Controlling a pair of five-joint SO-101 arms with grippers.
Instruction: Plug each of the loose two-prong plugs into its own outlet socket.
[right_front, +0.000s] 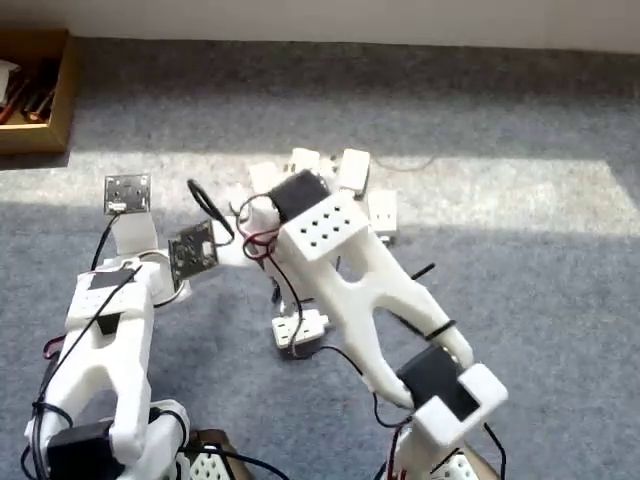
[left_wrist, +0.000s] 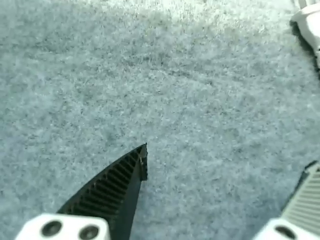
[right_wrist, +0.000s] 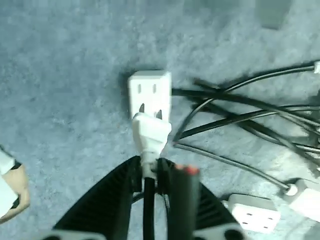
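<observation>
My right gripper (right_wrist: 150, 175) is shut on a white two-prong plug (right_wrist: 150, 134), held by its back end where the black cord leaves it. The plug's prongs are still in the air above a white outlet socket (right_wrist: 150, 89) lying on the carpet. In the high view the right arm (right_front: 340, 270) leans over a cluster of white sockets (right_front: 350, 175). My left gripper (left_wrist: 227, 160) is open over bare grey carpet with nothing between its fingers.
Several black cords (right_wrist: 240, 115) fan out beside the socket. Another white socket (right_wrist: 252, 212) lies close to the right gripper. A separate white socket block (right_front: 300, 330) sits between the arms. A wooden box (right_front: 35, 90) stands at the far left.
</observation>
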